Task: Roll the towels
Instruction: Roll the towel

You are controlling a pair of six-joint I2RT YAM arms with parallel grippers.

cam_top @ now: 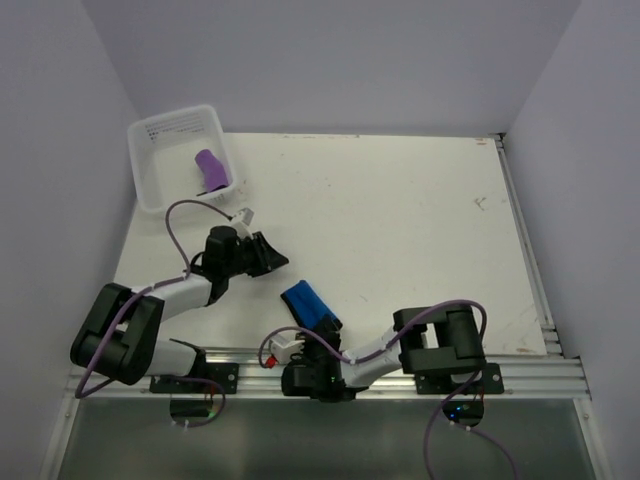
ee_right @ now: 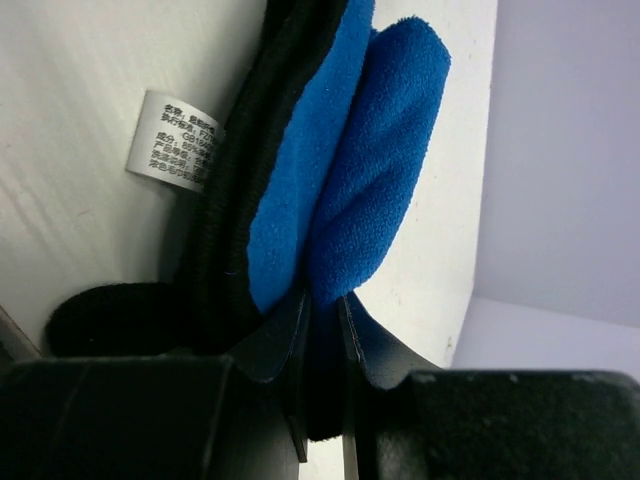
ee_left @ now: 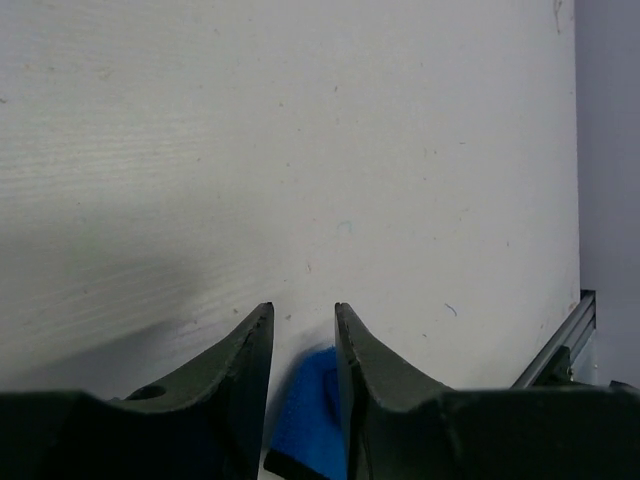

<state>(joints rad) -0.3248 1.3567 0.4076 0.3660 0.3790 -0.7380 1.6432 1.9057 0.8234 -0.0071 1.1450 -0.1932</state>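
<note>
Seen from above, the right gripper [cam_top: 322, 328] is reaching toward 12 o'clock from the near edge of the white table [cam_top: 400, 220] and is clenching an end of the blue towel [cam_top: 308, 303], which is lying at about 6 o'clock on the tabletop, angled toward 11 o'clock. In the right wrist view, the right gripper [ee_right: 322, 300] is pinching the blue towel [ee_right: 380, 150] where its plush layers are doubling over into a rounded fold. The towel's dark edge [ee_right: 215, 230] is lying against the blue plush on its 9 o'clock side, with a white care label [ee_right: 172, 142] sticking out onto the table. The left gripper [cam_top: 280, 262] is hovering at about 10 o'clock from the blue towel, near it but apart. In the left wrist view, the left gripper [ee_left: 303, 312] is holding nothing, its jaws standing narrowly parted over bare table, with the blue towel [ee_left: 305, 420] showing through the gap at 6 o'clock. The purple towel [cam_top: 210, 170] is sitting rolled inside the clear tub [cam_top: 160, 150] at the table's 10 o'clock corner.
</note>
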